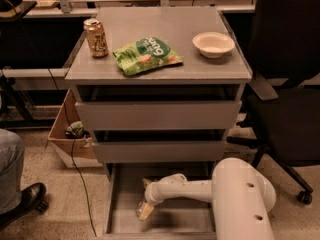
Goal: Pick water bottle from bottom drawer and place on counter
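The bottom drawer [120, 204] is pulled out at the foot of the grey cabinet, showing a flat grey floor. My white arm reaches into it from the right. My gripper [145, 210] points down at the drawer floor near its left front. The water bottle is partly visible at my gripper's fingers, just beneath my wrist. The counter [165, 66] is the cabinet's smooth grey top.
On the counter stand a gold drink can [95, 37], a green chip bag [147, 55] and a white bowl [213, 44]. The two upper drawers are closed. A black office chair [287, 99] stands at the right, a cardboard box [67, 134] and a person's leg and shoe [17, 184] at the left.
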`<state>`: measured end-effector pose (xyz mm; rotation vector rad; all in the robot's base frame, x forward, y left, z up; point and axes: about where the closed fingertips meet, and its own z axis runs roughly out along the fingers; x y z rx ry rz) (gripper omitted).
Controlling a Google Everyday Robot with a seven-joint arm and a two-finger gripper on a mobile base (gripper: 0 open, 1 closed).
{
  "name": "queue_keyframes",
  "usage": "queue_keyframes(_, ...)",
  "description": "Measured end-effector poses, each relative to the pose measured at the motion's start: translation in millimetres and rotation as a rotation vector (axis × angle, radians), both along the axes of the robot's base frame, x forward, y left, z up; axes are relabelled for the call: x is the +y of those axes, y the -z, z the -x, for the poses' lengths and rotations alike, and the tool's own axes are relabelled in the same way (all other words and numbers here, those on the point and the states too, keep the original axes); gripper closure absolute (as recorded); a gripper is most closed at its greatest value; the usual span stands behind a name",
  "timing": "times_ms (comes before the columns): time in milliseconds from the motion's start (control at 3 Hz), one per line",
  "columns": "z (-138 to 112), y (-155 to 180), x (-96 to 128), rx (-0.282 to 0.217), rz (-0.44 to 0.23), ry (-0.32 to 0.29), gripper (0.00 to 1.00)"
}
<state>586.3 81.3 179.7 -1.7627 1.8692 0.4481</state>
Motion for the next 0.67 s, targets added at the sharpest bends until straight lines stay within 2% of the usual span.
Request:
queue_keyframes(333,-5,12,-12,-0.015,0.098,-0.123,0.0)
queue_keyframes(667,-13,23,-21,-0.025,0.143,-0.203,0.0)
